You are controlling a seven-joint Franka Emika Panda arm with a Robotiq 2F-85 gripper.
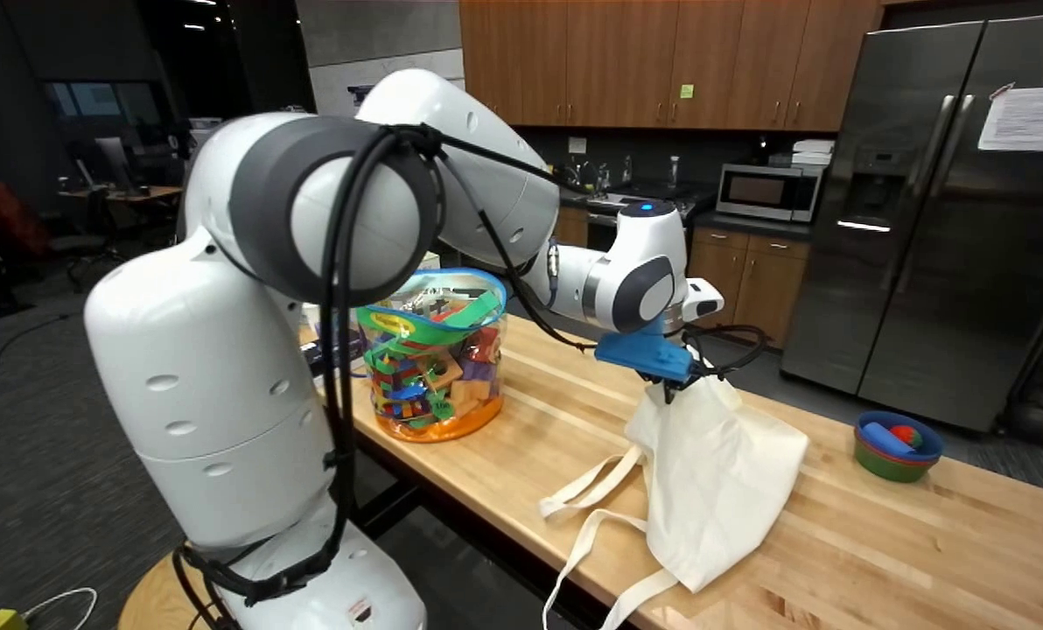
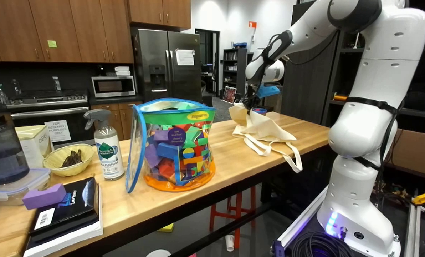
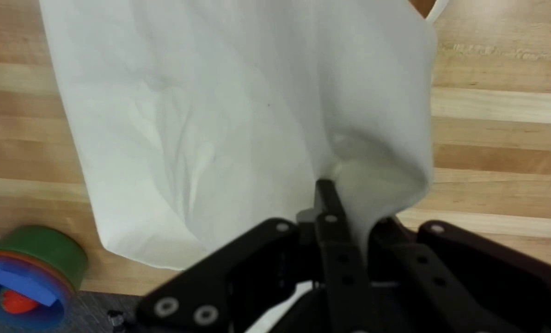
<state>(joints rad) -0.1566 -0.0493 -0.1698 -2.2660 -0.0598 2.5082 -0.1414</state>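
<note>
Jaws are clamped on a fold of the off-white cloth bag (image 1: pixel 714 490), one strap (image 1: pixel 640 601) hanging over the wooden counter (image 1: pixel 950 560) edge, stacked bowls (image 1: pixel 889 464) nearby.

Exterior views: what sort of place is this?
Likely a kitchen area in a research lab or office: a fridge, a microwave, and a sign on the oven reading "FOR RESEARCH PURPOSES ONLY".
</note>
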